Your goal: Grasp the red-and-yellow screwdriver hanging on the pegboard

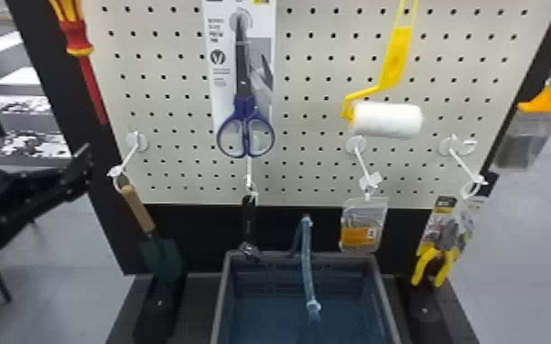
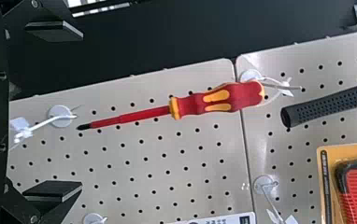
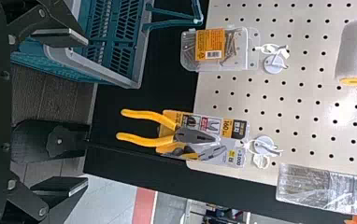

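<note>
The left gripper (image 1: 36,146), matte black metal with flat slab fingers, is near the pegboard's left edge, its fingers wide apart and nothing between them. The right gripper (image 3: 81,112) likewise has its fingers spread, facing the lower right corner. The red-and-yellow screwdriver (image 2: 214,100) hangs by the upper left edge of the pegboard (image 1: 316,160), its bulging, smooth handle uppermost and its slim red shaft ending in a dark tip. At the lower left corner hangs a trowel (image 1: 138,208) with a round wooden grip and green blade; at the lower right, yellow-handled pliers (image 1: 434,265) on glossy card. Between them, below blue-looped scissors (image 1: 244,123), is what looks like an adjustable wrench (image 1: 248,219). A fleecy white roller (image 1: 386,120) sits right of centre. Pale floor (image 1: 540,256) spreads beyond the board's right edge.
</note>
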Motion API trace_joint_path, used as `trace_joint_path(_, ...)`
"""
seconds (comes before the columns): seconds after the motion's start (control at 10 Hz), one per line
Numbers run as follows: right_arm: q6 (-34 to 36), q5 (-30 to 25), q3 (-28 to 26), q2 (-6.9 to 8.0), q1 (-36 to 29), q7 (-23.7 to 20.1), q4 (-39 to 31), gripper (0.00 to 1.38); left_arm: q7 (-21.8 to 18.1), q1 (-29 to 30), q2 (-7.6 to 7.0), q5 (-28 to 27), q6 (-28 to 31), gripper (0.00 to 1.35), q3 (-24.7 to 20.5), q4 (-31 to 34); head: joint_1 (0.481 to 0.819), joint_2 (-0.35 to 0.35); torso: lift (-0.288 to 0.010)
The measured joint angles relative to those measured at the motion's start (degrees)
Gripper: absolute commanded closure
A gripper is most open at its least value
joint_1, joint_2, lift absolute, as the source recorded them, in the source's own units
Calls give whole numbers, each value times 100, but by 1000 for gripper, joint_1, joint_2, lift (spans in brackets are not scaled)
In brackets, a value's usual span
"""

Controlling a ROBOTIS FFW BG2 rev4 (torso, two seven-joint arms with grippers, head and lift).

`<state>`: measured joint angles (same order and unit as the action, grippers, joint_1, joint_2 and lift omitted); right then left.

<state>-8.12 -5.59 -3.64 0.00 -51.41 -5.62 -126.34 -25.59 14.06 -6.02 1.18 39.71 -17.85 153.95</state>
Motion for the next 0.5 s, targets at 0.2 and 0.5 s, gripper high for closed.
trace_joint_path(0.2, 13, -3, 34, 0, 28, 0, 13, 234, 23, -521, -275, 97, 354, 170, -10, 7, 549, 0, -100)
trace_joint_path(0.5, 21, -3, 75, 0, 55, 0, 27, 234, 114, -1128, -629, 451, 792, 168, -173, -50, 549, 0, -100)
